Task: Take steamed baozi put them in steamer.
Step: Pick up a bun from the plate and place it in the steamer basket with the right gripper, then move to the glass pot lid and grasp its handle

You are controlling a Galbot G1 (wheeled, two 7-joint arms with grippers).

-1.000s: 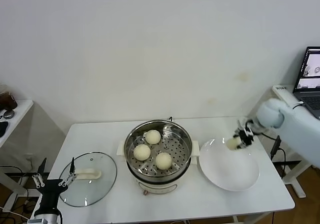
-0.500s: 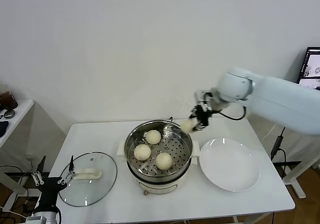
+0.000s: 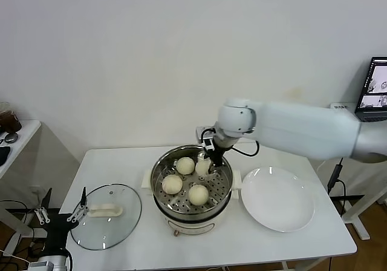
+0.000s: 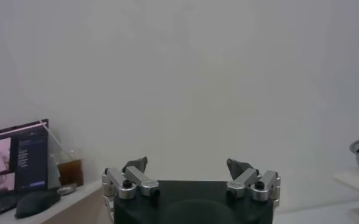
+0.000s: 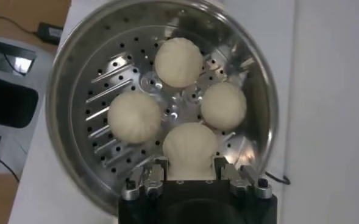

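The steamer [image 3: 225,189] stands mid-table with three steamed baozi on its perforated tray: one at the back [image 3: 185,165], one on the left [image 3: 172,184], one in front [image 3: 198,194]. My right gripper [image 3: 205,162] reaches down into the pot's back right part, shut on a fourth baozi [image 3: 202,167]. In the right wrist view that bun [image 5: 190,146] sits between the fingers of the right gripper [image 5: 190,169], above the steamer tray [image 5: 100,91] and beside the other three. My left gripper [image 3: 60,215] hangs open and idle at the lower left; the left wrist view shows it [image 4: 187,165] holding nothing.
A white plate [image 3: 278,201] lies bare to the right of the steamer. The glass lid [image 3: 106,218] with its white handle rests on the table at the left. A laptop [image 3: 376,89] stands at the far right, a side table [image 3: 15,141] at the far left.
My right arm has swung left from above the plate, carrying the baozi, and come up to the steamer. The left arm has stayed put.
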